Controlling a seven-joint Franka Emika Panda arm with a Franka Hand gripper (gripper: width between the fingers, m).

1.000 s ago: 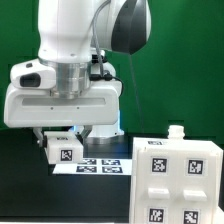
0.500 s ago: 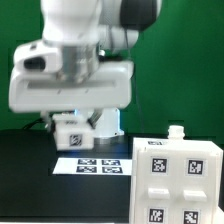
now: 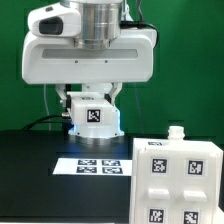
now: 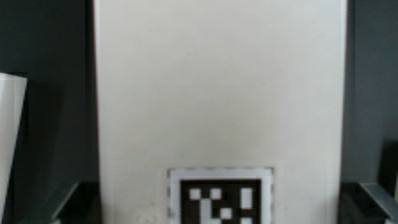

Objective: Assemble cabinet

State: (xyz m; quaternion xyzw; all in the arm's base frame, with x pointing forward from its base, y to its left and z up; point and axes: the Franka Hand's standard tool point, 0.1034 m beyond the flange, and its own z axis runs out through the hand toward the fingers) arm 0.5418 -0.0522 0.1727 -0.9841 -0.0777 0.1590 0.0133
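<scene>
Jaws: closed across the width of a long white piece (image 4: 214,90). In the wrist view the piece fills the space between two dark tips that look like the jaw ends, one on each side.
Piece: a thick, box-shaped white cabinet part with black-and-white tags. In the exterior view it hangs directly under the arm (image 3: 90,55), one tag (image 3: 92,115) facing the camera, and appears clear of the bench (image 3: 30,175).
Box: the large white cabinet body (image 3: 178,180) rests on the bench, lower than the jaws and off toward the exterior view's right, well apart from them. Its near face shows several tags, and a small white knob (image 3: 177,130) sticks up from its top edge.
Marker board (image 3: 100,165): lies flat on the bench below and in front of the jaws, between them and the box.
Other part: a sliver of another white surface (image 4: 9,130) shows beside the piece in the wrist view. I cannot tell what it is.
Done so far: as a judgement, one piece is picked up and the body stands ready. Whether any piece is already fitted to it cannot be told from here.
Left to do: carry this piece to the box, line it up and seat it. Any further pieces are out of view.
Stage: early to middle, by my reading.
</scene>
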